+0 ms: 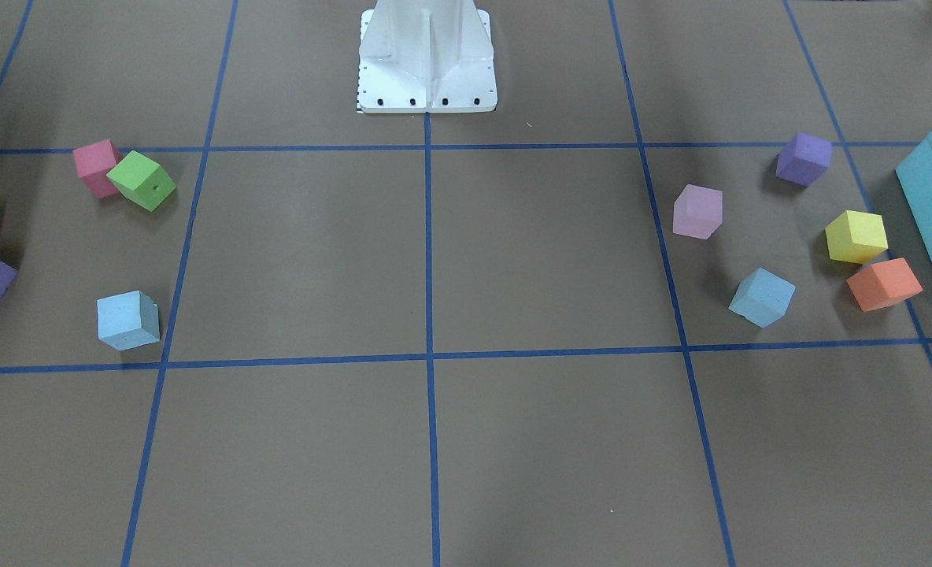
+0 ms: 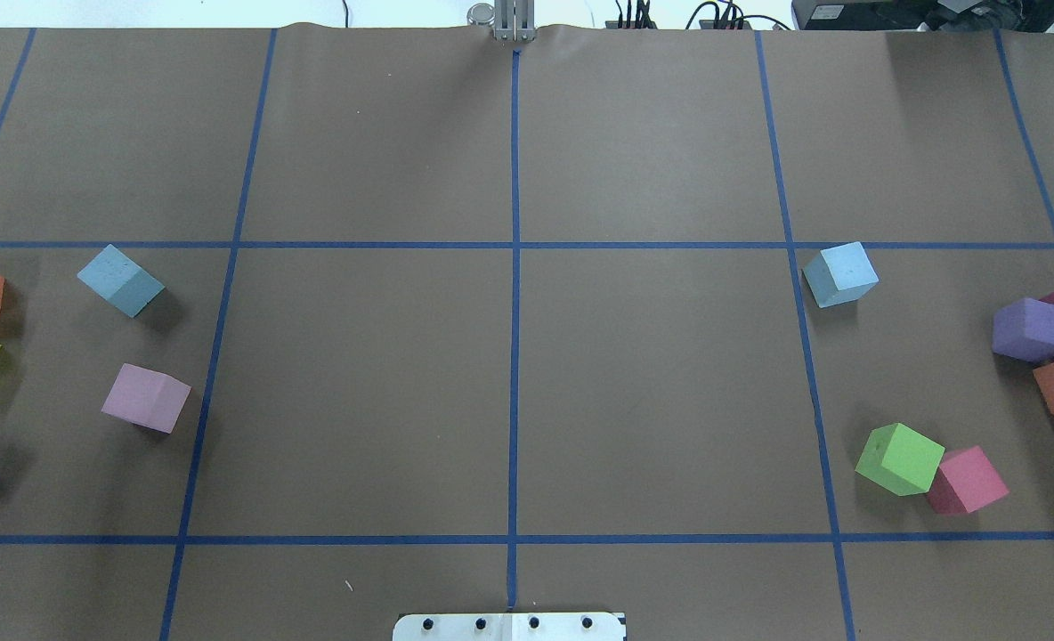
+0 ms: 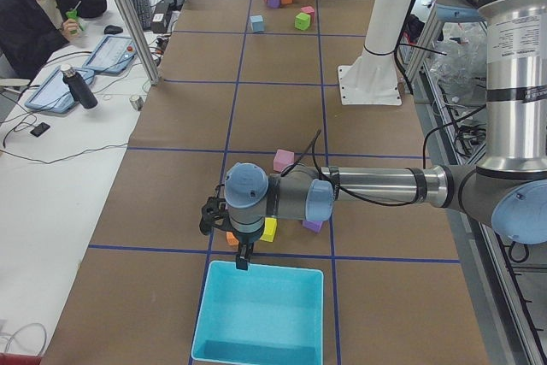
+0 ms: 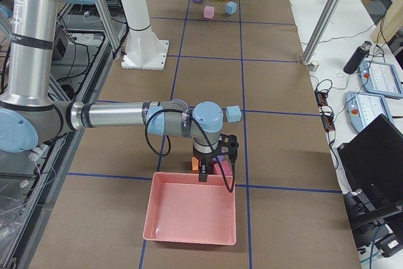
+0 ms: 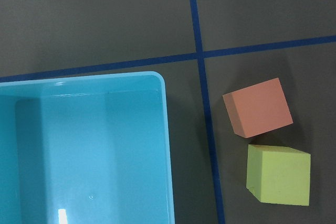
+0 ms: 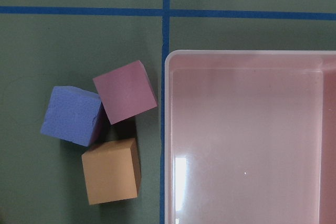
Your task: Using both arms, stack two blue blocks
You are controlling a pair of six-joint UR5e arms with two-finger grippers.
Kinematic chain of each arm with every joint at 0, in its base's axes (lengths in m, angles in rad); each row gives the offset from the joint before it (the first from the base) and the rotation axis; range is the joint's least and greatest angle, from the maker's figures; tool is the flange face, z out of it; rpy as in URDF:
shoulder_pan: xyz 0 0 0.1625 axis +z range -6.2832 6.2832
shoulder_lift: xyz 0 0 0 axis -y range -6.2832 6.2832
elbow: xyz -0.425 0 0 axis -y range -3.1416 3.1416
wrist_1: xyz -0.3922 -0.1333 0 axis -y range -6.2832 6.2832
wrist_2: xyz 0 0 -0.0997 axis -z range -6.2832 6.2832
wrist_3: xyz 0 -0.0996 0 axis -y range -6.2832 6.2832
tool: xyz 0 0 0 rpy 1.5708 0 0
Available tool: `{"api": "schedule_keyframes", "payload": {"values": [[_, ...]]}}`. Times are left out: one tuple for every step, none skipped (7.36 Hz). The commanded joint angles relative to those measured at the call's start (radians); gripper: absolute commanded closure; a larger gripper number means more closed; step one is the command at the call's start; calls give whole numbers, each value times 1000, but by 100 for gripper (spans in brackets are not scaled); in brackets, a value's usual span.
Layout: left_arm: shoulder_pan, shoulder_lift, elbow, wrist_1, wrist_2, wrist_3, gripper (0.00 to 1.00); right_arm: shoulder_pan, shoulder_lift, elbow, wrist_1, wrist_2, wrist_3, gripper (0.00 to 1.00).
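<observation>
One blue block (image 2: 120,279) lies on the robot's left side of the table, and also shows in the front view (image 1: 762,297). The other blue block (image 2: 840,273) lies on the right side (image 1: 127,319) (image 4: 233,113). They are far apart, each flat on the brown mat. My left gripper (image 3: 244,262) hangs over the near rim of the turquoise box (image 3: 256,318), away from its block. My right gripper (image 4: 203,176) hangs over the rim of the pink tray (image 4: 189,212). Both show only in the side views, so I cannot tell whether they are open or shut.
Lilac (image 2: 145,398), yellow (image 5: 278,174), orange (image 5: 257,107) and purple (image 1: 803,158) cubes lie on the left side. Green (image 2: 899,458), pink (image 2: 967,481), purple (image 6: 72,115) and orange (image 6: 111,170) cubes lie on the right. The robot's base (image 1: 427,55) stands at mid-table.
</observation>
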Motion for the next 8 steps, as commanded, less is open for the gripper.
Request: {"api": "schedule_keyframes", "payload": {"values": [[0,1,0,-3,0,3,1,0,0,1,0,2,0,0],[0,1,-2,0,0,2,1,0,2,7,3,2,-3,0],[0,1,-2,0,0,2,1,0,20,4,27,2,-1,0],[0,1,0,-2,0,2,1,0,37,4,78,2,-3,0],[0,1,0,-2,0,2,1,-5,57,4,160,8,2,0],[0,1,0,-2,0,2,1,-23,63,4,245,44,12,0],[0,1,0,-2,0,2,1,-52,72,4,306,84,11,0],[0,1,0,-2,0,2,1,-125,115,-5,381,112,23,0]]}}
